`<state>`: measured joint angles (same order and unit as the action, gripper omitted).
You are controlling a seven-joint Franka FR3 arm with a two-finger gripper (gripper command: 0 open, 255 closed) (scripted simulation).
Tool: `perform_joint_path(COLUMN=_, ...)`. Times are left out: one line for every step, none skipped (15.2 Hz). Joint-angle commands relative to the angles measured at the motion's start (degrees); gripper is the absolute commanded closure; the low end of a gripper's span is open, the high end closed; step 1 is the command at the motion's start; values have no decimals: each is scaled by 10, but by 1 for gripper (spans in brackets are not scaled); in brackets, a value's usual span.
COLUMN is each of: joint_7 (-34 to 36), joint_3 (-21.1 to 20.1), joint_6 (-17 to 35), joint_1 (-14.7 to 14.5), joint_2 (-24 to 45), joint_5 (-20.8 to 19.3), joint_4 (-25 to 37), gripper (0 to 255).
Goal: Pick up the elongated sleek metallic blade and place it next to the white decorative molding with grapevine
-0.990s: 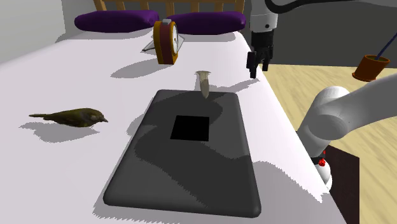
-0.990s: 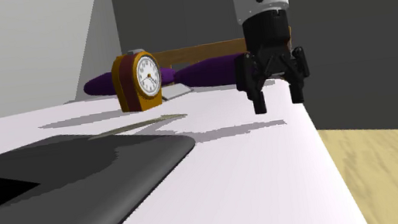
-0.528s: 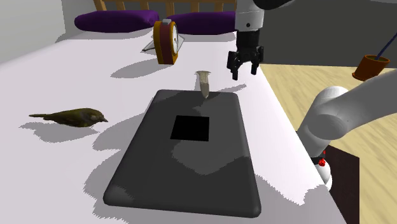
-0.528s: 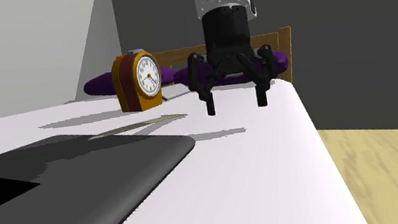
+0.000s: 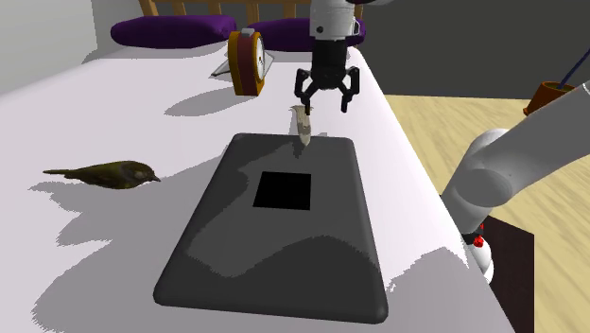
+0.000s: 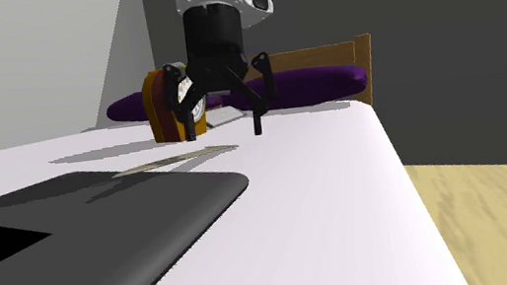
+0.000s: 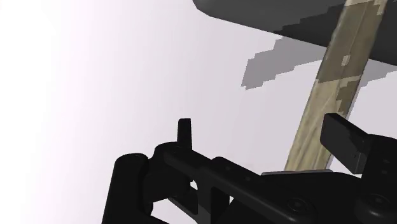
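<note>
The blade (image 5: pixel 303 125) is a long, thin, dull beige strip. It lies on the white surface with its near end resting on the far edge of a dark grey slab (image 5: pixel 284 236). It looks like a low sliver in the second exterior view (image 6: pixel 169 161). My gripper (image 5: pixel 326 100) hangs open just above the blade's far end and holds nothing. The second exterior view shows the gripper (image 6: pixel 220 129) clear of the surface, in front of the clock. From the wrist, the blade (image 7: pixel 337 83) runs close by one finger (image 7: pixel 343 141) of the gripper (image 7: pixel 264 137).
An orange clock (image 5: pixel 246 61) stands behind the blade with a small grey wedge (image 5: pixel 225 69) beside it. A brown bird figure (image 5: pixel 113 174) lies at the shoulder view's left. Purple cushions (image 5: pixel 175 28) line the back. The surface's edge (image 5: pixel 416 161) drops to wooden floor.
The gripper has swung from the surface's edge to the shoulder view's left, turned about its axis, and arrived over the blade's far end. Its fingers stayed open. The blade has not moved.
</note>
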<state>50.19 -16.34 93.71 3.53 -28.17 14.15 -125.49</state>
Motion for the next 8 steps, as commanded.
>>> perform_joint_path(joint_7=62, joint_3=-21, joint_6=13, joint_1=9, joint_2=34, joint_5=5, joint_4=33, gripper=0)
perform_joint_path(joint_7=91, joint_3=-31, joint_6=19, joint_1=13, joint_2=51, joint_5=6, joint_4=51, gripper=0)
perform_joint_path(joint_7=121, joint_3=-41, joint_6=25, joint_1=17, joint_2=69, joint_5=5, joint_4=69, gripper=0)
perform_joint_path(joint_7=125, joint_3=-42, joint_6=26, joint_1=18, joint_2=72, joint_5=4, joint_4=71, gripper=0)
perform_joint_path(joint_7=124, joint_3=-43, joint_6=33, joint_1=17, joint_2=71, joint_5=5, joint_4=63, gripper=0)
perform_joint_path(joint_7=124, joint_3=-45, joint_6=41, joint_1=16, joint_2=70, joint_5=6, joint_4=55, gripper=0)
perform_joint_path(joint_7=123, joint_3=-46, joint_6=49, joint_1=16, joint_2=70, joint_5=7, joint_4=47, gripper=0)
perform_joint_path(joint_7=123, joint_3=-47, joint_6=56, joint_1=15, joint_2=69, joint_5=8, joint_4=39, gripper=0)
